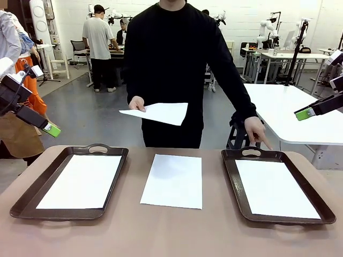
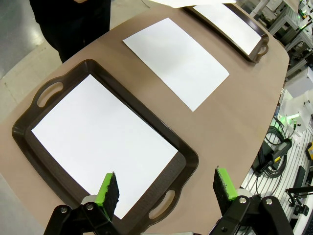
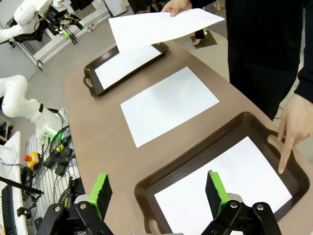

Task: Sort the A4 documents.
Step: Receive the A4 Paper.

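Observation:
One A4 document point(image 1: 172, 180) lies flat on the table between two dark brown trays. The left tray point(image 1: 32, 199) holds a white sheet point(image 1: 81, 181), and so does the right tray point(image 1: 231, 179), whose sheet point(image 1: 275, 188) nearly fills it. A person in black holds another sheet point(image 1: 156, 113) in the air over the far edge and points a finger point(image 1: 264, 143) at the right tray's handle. My left gripper point(image 2: 166, 186) hangs open high above the left tray. My right gripper point(image 3: 156, 188) hangs open above the right tray, nothing between its fingers.
The brown tabletop point(image 1: 171, 235) has bare room along its near edge. A white table point(image 1: 289, 110) stands behind at the right. Cables and equipment point(image 2: 279, 152) lie on a slatted metal platform beside the table's near edge. People and other tables are far off in the background.

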Controlling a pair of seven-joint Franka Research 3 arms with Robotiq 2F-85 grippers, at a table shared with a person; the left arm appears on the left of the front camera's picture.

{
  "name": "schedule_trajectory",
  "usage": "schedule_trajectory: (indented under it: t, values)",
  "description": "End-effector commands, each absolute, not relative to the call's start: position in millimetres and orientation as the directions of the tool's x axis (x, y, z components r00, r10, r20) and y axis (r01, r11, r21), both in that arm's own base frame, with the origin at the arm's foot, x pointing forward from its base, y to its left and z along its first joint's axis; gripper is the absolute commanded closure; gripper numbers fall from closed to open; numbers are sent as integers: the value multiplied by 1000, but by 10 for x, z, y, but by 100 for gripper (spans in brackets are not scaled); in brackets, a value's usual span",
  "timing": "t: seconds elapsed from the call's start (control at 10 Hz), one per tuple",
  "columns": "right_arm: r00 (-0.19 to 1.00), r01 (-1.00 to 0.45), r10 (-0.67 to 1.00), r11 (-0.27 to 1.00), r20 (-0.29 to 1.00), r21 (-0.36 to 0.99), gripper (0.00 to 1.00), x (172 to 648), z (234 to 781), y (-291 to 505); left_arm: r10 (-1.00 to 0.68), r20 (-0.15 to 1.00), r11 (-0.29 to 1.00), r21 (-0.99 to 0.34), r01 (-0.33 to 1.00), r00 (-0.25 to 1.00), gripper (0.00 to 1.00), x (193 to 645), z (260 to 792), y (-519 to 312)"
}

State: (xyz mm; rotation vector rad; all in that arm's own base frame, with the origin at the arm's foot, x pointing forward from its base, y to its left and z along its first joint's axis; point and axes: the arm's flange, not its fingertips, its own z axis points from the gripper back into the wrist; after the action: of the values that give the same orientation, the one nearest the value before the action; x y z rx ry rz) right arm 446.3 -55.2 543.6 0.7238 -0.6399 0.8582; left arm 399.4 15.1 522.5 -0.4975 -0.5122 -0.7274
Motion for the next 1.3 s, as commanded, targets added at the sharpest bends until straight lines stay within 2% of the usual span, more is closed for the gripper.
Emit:
schedule_trajectory:
  t: [0.0, 0.6, 0.9, 1.2]
  values:
    - [500, -840, 436, 454, 748, 297, 0, 4475, 5437, -541, -494, 597, 639, -243, 730, 632, 0, 3991, 5224, 164]
    - [513, -832, 425, 459, 746, 311, 0, 4493, 5420, -526, -494, 597, 639, -243, 730, 632, 0, 3991, 5224, 164]
    - [594, -786, 294, 410, 749, 462, 0, 4571, 5352, -334, -494, 597, 639, -243, 730, 632, 0, 3991, 5224, 164]
    - [723, -680, 149, 328, 675, 656, 0, 4696, 5116, 14, -494, 597, 639, -243, 730, 632, 0, 3991, 5224, 164]
